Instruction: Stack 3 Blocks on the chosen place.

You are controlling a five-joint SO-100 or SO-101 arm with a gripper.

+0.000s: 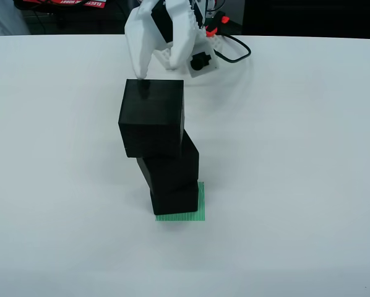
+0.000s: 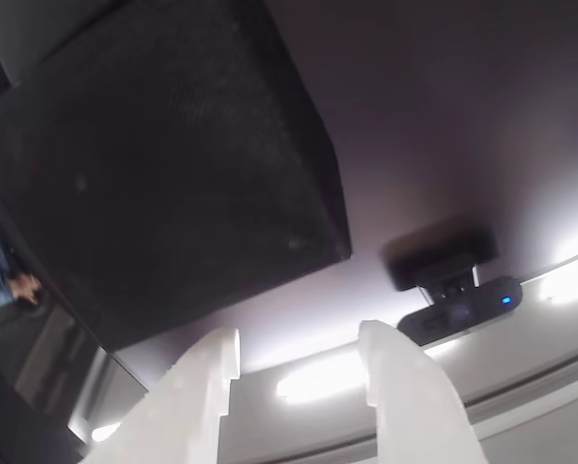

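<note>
Three black blocks stand in a crooked stack on the chosen place, a green striped patch (image 1: 186, 216). The bottom block (image 1: 174, 199) covers most of the patch. The middle block (image 1: 167, 166) sits twisted on it. The top block (image 1: 151, 117) overhangs to the left in the view from the front. My white gripper (image 1: 155, 69) hovers open just behind the top block's far edge with nothing between its fingers. In the view that rides on the gripper, the gripper (image 2: 299, 338) stands open and the top block (image 2: 173, 174) lies beyond the fingertips, apart from them.
The white table (image 1: 296, 185) spreads wide around the stack. The arm's base and a black cable (image 1: 237, 54) sit at the back edge, with red items (image 1: 61, 4) behind. A small black webcam (image 2: 458, 295) shows in the gripper's view.
</note>
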